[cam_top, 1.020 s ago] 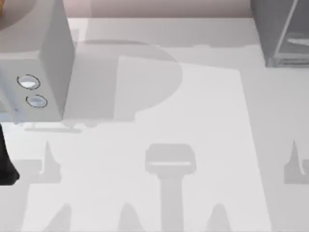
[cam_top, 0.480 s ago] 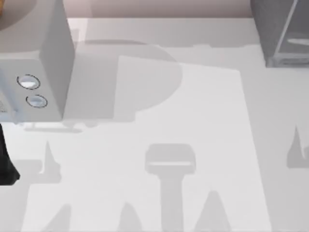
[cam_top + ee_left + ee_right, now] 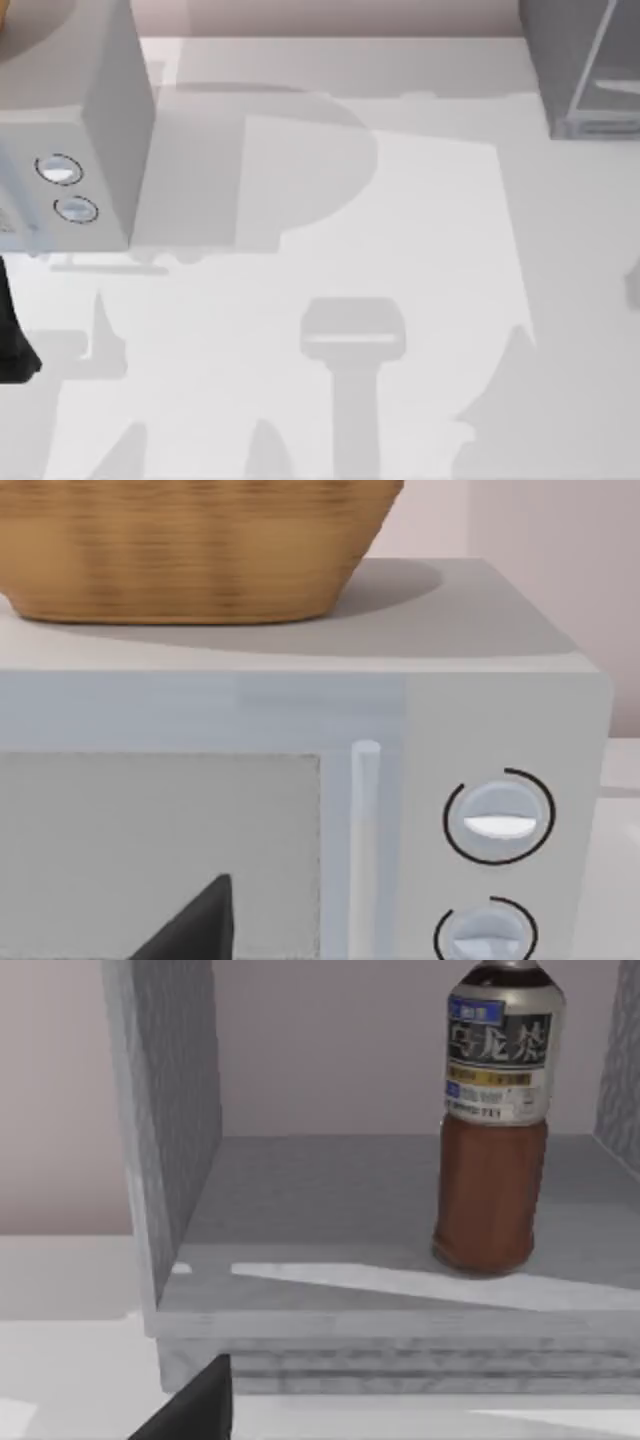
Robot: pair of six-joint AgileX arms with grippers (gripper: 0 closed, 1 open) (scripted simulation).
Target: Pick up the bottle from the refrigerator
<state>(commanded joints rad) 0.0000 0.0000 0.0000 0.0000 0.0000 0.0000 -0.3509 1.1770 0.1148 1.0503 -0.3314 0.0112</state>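
Bottle (image 3: 492,1175) standing upright on refrigerator (image 3: 330,1260) floor, toward one side wall, close to front lip; reddish-brown liquid showing below grey printed label. In top view, refrigerator (image 3: 585,65) sitting at table (image 3: 400,250) far right corner. Right gripper (image 3: 195,1405) facing open compartment, apart from bottle; finger state cannot be told. Left gripper (image 3: 200,925) pointing at grey two-dial box (image 3: 400,780) carrying wicker basket (image 3: 190,545); finger state cannot be told

A matte black, wedge-shaped part of each hand's finger (image 3: 195,925) (image 3: 195,1405) pokes into its wrist view.
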